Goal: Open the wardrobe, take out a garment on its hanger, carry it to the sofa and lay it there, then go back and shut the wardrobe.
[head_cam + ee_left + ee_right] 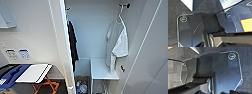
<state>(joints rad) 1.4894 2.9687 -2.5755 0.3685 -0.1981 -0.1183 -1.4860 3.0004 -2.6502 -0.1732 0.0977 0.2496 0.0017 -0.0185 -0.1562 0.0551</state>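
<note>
The wardrobe [95, 30] stands open in front of me, its left door [61, 45] swung out edge-on and its right door [147, 55] swung wide. Inside at the right, the white T-shirt garment [116, 45] hangs on its thin white hanger [120, 15], whose hook catches a dark fitting at the top. A long black garment [73, 45] hangs at the left side. The sofa is hidden from these views. The wrist views look down past the robot's dark plates at dark carpet.
A white shelf [101, 70] sits low in the wardrobe under the T-shirt, with bottles and small items [81, 87] on the floor beside it. To the left stands a folding rack with orange legs [47, 86] carrying a white board [32, 73] and a blue item [12, 75].
</note>
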